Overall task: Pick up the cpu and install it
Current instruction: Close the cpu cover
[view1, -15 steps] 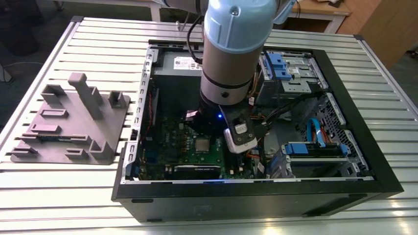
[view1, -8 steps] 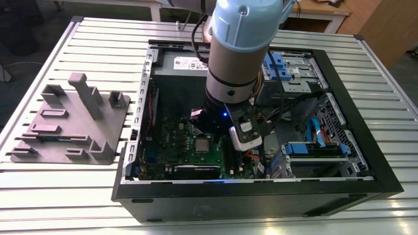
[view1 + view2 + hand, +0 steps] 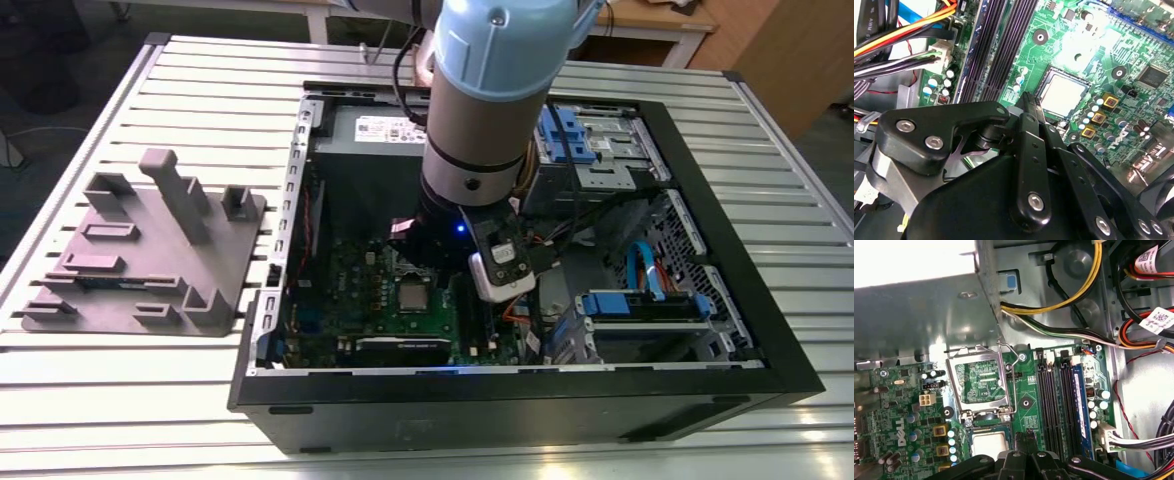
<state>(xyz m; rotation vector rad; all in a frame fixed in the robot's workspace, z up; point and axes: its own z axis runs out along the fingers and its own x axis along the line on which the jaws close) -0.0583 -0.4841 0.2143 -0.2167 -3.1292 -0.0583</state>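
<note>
The cpu (image 3: 1064, 95) is a small square chip with a pale silvery top, lying flat in its socket on the green motherboard (image 3: 1134, 45). It shows again in the first wrist view as the cpu (image 3: 990, 444) and from outside as the cpu (image 3: 415, 296). The socket's hinged metal frame (image 3: 979, 382) stands swung open beside it. My gripper (image 3: 1029, 102) hovers just beside the chip with its black fingers together and nothing between them; the gripper (image 3: 1027, 436) sits close to the chip's edge here too.
The arm (image 3: 487, 120) reaches down into an open black computer case (image 3: 534, 400). Dark memory slots (image 3: 1054, 395) run beside the socket. Cable bundles (image 3: 899, 45) and blue drive brackets (image 3: 641, 305) crowd one side. A grey fixture plate (image 3: 147, 250) lies on the slatted table at the exterior view's left.
</note>
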